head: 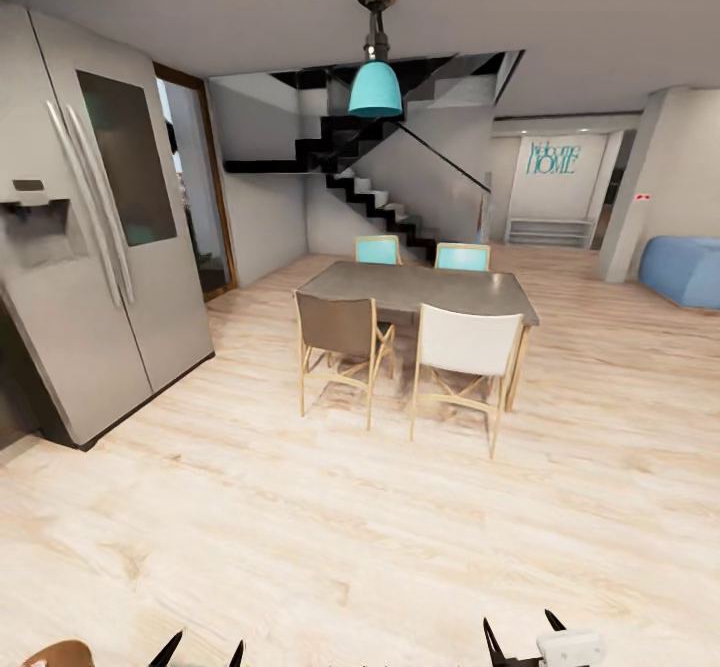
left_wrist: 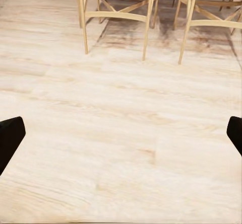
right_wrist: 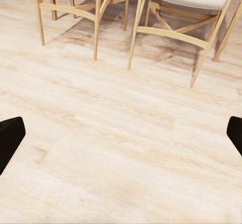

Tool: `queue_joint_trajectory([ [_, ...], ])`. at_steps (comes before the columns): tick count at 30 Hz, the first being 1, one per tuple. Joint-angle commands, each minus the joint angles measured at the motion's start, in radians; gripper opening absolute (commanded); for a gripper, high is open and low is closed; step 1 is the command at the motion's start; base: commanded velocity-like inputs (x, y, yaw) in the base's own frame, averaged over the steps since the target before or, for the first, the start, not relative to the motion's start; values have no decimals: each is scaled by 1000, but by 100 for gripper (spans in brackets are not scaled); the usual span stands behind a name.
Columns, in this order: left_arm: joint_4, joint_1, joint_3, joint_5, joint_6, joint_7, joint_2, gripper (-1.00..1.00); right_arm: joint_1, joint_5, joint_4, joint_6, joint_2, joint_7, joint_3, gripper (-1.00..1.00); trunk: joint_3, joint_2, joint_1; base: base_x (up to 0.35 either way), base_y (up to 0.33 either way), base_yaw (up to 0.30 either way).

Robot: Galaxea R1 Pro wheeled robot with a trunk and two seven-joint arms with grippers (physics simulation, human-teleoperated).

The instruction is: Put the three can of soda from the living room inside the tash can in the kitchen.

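- rolling past the fridge (head: 100, 217), dining table (head: 420, 287) ahead, blue sofa (head: 685, 269) far right.
- left tool (left_wrist: 121, 133) and right tool (right_wrist: 121, 133) both spread apart, empty, ready for cans.

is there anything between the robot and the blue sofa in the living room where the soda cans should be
No cans show yet. The grey dining table with its four wooden chairs stands ahead on the pale wood floor; open floor runs past the table's right side toward the blue sofa. Both grippers look open and empty.

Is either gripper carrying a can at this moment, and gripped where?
No. The left gripper and right gripper are both open, with only bare wood floor between their fingertips.
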State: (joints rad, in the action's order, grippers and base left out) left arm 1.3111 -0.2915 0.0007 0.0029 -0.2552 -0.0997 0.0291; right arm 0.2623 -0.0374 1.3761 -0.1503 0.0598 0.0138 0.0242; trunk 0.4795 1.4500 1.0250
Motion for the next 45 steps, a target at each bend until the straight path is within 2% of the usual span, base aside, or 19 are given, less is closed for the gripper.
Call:
queue_joint_trajectory([
  [1, 0, 0, 0, 0, 0, 0, 0, 100, 0, 0, 0, 0, 0, 0, 0, 100, 0, 0, 0, -73, 0, 249],
  [13, -3, 0, 0, 0, -6, 0, 0, 100, 0, 0, -5, -1, 0, 7, 0, 100, 0, 0, 0, -15, 2, 72],
  [24, -3, 0, 2, 0, -6, -1, 0, 100, 0, 0, -5, -1, 0, 8, 0, 100, 0, 0, 0, -30, 263, 0],
  [45, 0, 0, 1, 1, -6, -2, 0, 100, 0, -1, -15, -1, 0, 8, 0, 100, 0, 0, 0, -137, 279, 0],
])
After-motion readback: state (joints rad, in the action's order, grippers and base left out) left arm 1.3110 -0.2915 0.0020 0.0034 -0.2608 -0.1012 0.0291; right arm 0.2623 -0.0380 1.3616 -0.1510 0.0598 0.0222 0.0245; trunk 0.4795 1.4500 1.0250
